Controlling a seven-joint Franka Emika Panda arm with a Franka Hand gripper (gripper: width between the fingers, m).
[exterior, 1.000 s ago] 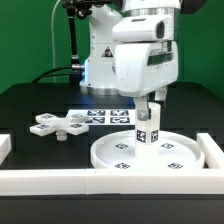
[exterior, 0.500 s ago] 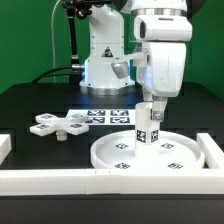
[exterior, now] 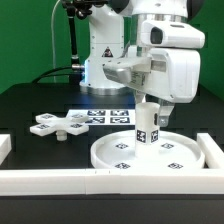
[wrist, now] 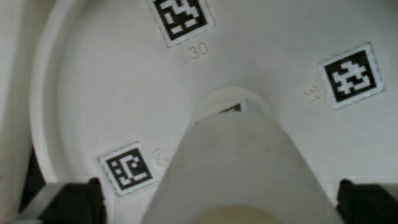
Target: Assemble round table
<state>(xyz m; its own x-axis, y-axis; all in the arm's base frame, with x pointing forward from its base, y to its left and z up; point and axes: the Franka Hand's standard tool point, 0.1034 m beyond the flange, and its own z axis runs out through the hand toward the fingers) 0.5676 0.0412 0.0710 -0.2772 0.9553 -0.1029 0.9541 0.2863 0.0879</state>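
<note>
The large round disc [exterior: 180,158] lies flat at the exterior view's lower right. The short cylindrical leg [exterior: 147,128] stands upright on its middle. My gripper [exterior: 150,111] is straight above the leg, with its fingers down either side of the leg's top. In the wrist view the leg [wrist: 240,160] rises between the two dark fingertips [wrist: 71,200], with a gap on each side, so the gripper [wrist: 217,205] is open around it. The tagged disc [wrist: 107,80] fills the rest of that view. The cross-shaped foot piece [exterior: 55,124] lies on the table at the left.
The marker board [exterior: 105,116] lies flat behind the disc. A long white border bar [exterior: 40,178] runs along the front, and another [exterior: 212,150] runs along the right side next to the disc. The robot's base [exterior: 100,60] stands at the back.
My hand has turned about the leg, and its body has swung toward the exterior view's right. The leg, the disc and the foot piece have not moved.
</note>
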